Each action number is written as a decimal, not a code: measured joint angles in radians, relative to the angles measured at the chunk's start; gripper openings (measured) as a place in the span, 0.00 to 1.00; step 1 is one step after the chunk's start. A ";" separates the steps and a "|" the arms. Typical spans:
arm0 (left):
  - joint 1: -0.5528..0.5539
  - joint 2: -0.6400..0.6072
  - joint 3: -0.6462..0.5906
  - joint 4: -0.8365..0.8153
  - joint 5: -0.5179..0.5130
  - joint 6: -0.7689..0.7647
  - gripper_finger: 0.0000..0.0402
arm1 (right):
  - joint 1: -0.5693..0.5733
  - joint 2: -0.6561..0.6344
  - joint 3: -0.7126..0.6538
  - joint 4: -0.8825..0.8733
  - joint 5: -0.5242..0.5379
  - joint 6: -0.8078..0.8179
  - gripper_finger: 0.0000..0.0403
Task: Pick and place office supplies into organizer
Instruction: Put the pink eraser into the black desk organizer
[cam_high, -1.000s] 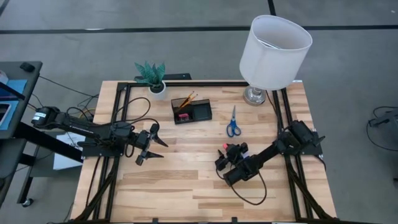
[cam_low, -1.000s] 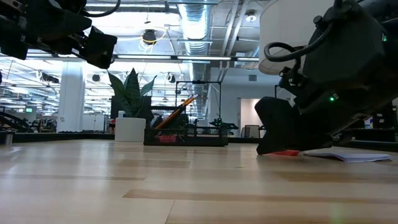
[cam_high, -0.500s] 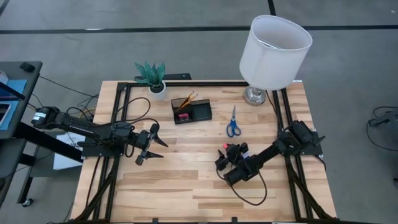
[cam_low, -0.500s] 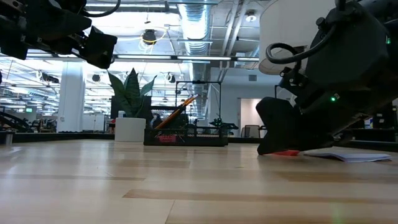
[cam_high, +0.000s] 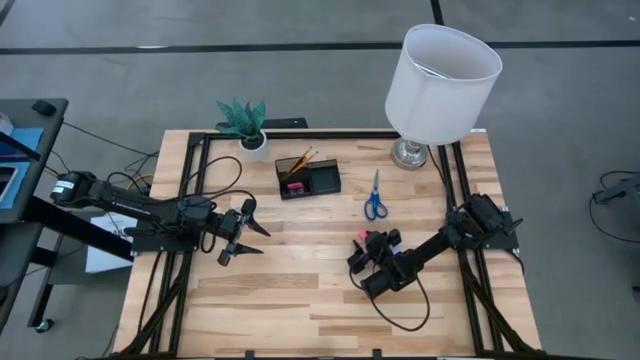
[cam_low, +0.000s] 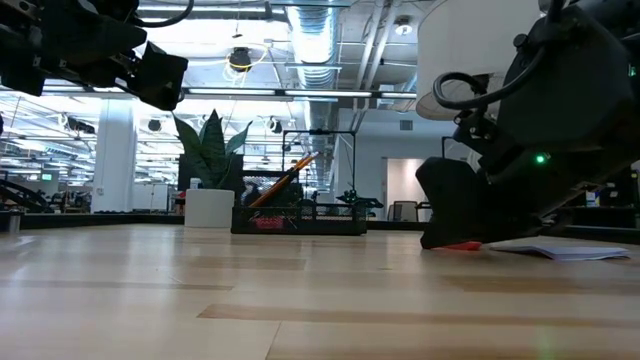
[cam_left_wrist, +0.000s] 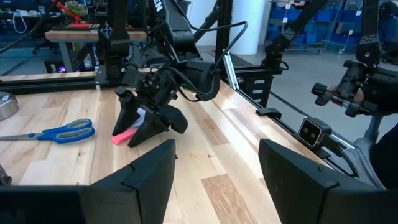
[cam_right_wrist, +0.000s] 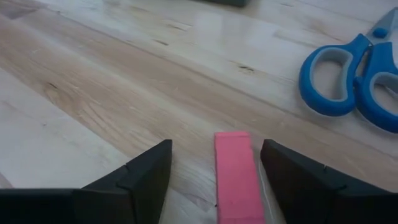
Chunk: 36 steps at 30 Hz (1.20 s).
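Note:
The small pink eraser (cam_right_wrist: 235, 177) lies flat on the wooden table, near the blue-handled scissors (cam_high: 375, 196). My right gripper (cam_right_wrist: 216, 149) is open and low over the table, one finger on each side of the eraser (cam_high: 358, 237) without touching it. The black organizer (cam_high: 308, 178) stands toward the far edge with two orange pencils (cam_high: 300, 160) leaning in its cup section. A pale note pad (cam_low: 555, 250) lies flat beside the right gripper. My left gripper (cam_high: 245, 232) waits open above the table's left half. The pen and the clip do not show.
A white pot with a green plant (cam_high: 245, 125) stands at the far left of the table. A lamp with a big white shade (cam_high: 442, 70) stands at the far right. The scissors (cam_right_wrist: 348, 81) lie just beyond the eraser. Bare wood spreads across the near half.
My right gripper has crept a little toward the table's right edge, staying low around the eraser. The eraser has stayed where it was.

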 joint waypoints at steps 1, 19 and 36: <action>0.000 0.000 0.000 0.000 0.000 0.000 0.56 | 0.000 0.000 0.000 0.000 0.000 0.000 0.59; 0.000 0.000 0.000 0.000 0.000 0.000 0.56 | 0.018 -0.004 -0.005 0.004 0.016 0.045 0.10; 0.000 0.000 0.000 -0.007 -0.001 0.000 0.56 | 0.010 0.007 0.139 -0.219 -0.044 0.025 0.09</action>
